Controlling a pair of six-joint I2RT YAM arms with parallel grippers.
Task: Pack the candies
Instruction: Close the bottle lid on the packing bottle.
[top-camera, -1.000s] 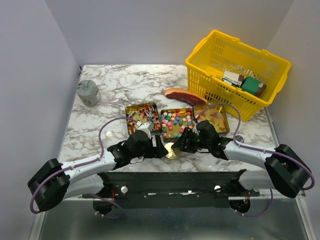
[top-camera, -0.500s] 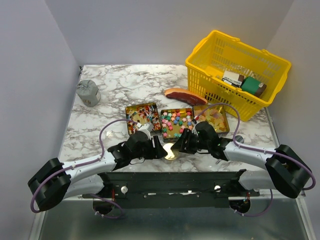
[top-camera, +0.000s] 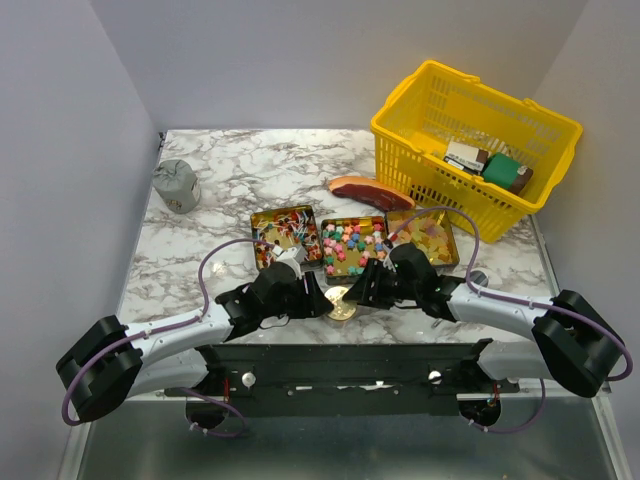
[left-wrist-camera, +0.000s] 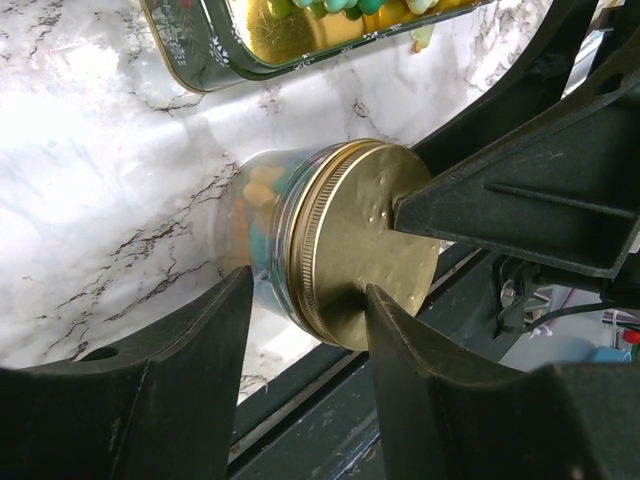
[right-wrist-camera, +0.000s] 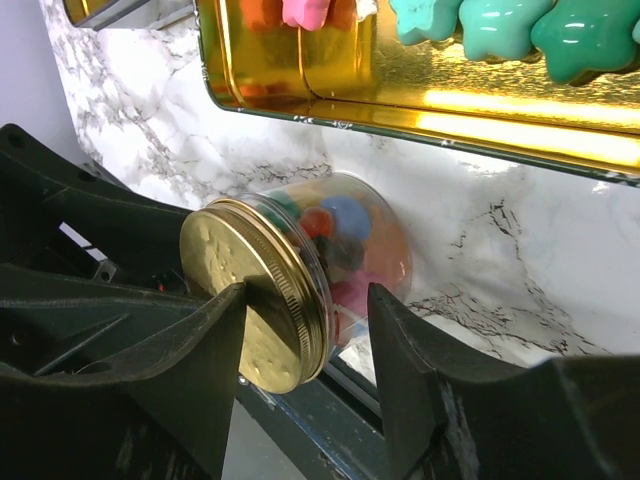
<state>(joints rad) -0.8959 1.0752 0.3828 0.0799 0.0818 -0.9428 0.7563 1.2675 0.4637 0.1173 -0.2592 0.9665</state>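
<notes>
Grey walls box in a white marble counter (top-camera: 230, 160) with dark veins. At its far right stands a yellow mesh basket (top-camera: 440, 188) holding boxed packets (top-camera: 487, 163). A reddish-brown steak-shaped slab (top-camera: 357, 190) lies just beside it, and a crumpled grey object (top-camera: 176, 185) sits well apart at the far left.

Three shallow gold tins lie side by side in the middle of the counter. The left tin (top-camera: 253, 235) holds red, blue and white wrapped pieces (top-camera: 284, 230). The middle tin (top-camera: 343, 266) holds pastel star-shaped sweets (top-camera: 352, 240). The right tin (top-camera: 452, 245) holds translucent yellow-orange pieces (top-camera: 428, 235).

More coloured candies (right-wrist-camera: 345, 225) fill a clear jar (top-camera: 341, 302) with a gold screw lid (left-wrist-camera: 370, 250). The jar stands upright near the counter's front edge, just in front of the middle tin, between the two arms.

The right tool (right-wrist-camera: 310, 295) is partly closed on the jar. One finger presses on the flat face of the lid and the other sits against the glass body.

The left tool (left-wrist-camera: 308, 290) is also partly closed and straddles the jar from the other side. One finger is beside the glass and the other at the lid's rim. Whether its fingers actually press on the jar cannot be told.
</notes>
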